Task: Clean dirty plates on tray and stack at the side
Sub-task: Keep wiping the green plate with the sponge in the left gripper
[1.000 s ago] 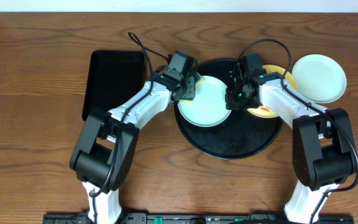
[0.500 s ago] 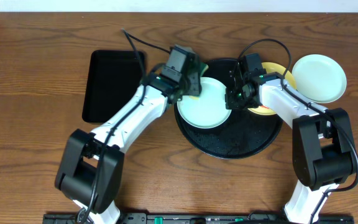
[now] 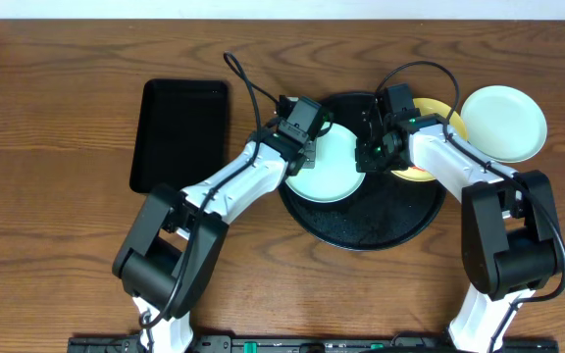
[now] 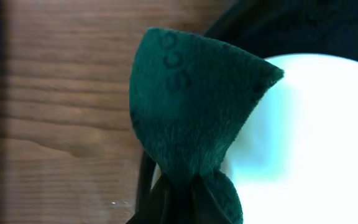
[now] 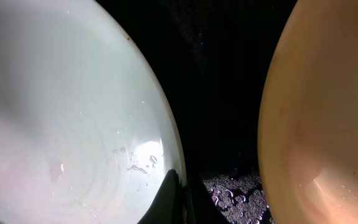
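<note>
A pale mint-blue plate [image 3: 330,169] lies on the left part of the round black tray [image 3: 366,227]. My left gripper [image 3: 307,140] is shut on a green-and-yellow scrub sponge [image 4: 191,118] and holds it over the plate's [image 4: 303,137] left edge. My right gripper [image 3: 365,157] is shut on the same plate's right rim [image 5: 73,112]. A pale yellow plate [image 3: 437,116] with a red-orange smear lies at the tray's right edge, mostly hidden under the right arm; it also shows in the right wrist view [image 5: 328,124]. A second mint-blue plate [image 3: 503,123] rests on the table to the right of the tray.
A smaller rectangular black tray [image 3: 179,132] lies on the wood table [image 3: 57,196] at the left. Water droplets sit on the round tray's floor [image 5: 229,186] between the two plates.
My left gripper with the sponge has moved slightly toward me, still at the plate's left edge. The right gripper and the plates have not moved.
</note>
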Robot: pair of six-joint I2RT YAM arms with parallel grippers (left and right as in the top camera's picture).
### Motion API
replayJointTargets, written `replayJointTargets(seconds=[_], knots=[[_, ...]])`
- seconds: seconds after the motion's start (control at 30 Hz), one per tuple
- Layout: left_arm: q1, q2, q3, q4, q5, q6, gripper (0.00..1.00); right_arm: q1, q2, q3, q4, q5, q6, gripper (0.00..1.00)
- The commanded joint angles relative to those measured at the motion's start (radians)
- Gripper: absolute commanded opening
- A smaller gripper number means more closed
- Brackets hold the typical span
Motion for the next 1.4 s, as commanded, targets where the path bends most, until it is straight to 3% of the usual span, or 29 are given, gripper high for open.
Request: replayJointTargets(seconds=[0.0,0.4,0.77,0.87,1.07,1.37], knots=[[-0.026,0.001,-0.004,0.000,-0.105,0.034,0.08,0.006,0.029,-0.012,-0.010,0.029,-0.010,0.01],[-0.104,0.036,-0.018,-0.008,-0.113,0.029,0.07,0.006,0.029,-0.012,-0.010,0.030,-0.010,0.01],[-0.103,0.068,-0.016,0.024,-0.386,0.133,0.08,0.006,0.029,-0.012,-0.010,0.030,-0.018,0.01],[-0.103,0.069,-0.017,0.064,-0.379,0.132,0.08,0.006,0.029,-0.012,-0.010,0.029,-0.018,0.01],[-0.103,0.069,-0.017,0.166,-0.217,0.132,0.07,0.005,0.029,-0.012,-0.011,0.030,-0.026,0.01],[-0.103,0.069,-0.017,0.046,-0.077,0.117,0.07,0.006,0.029,-0.012,-0.014,0.029,-0.028,0.01]])
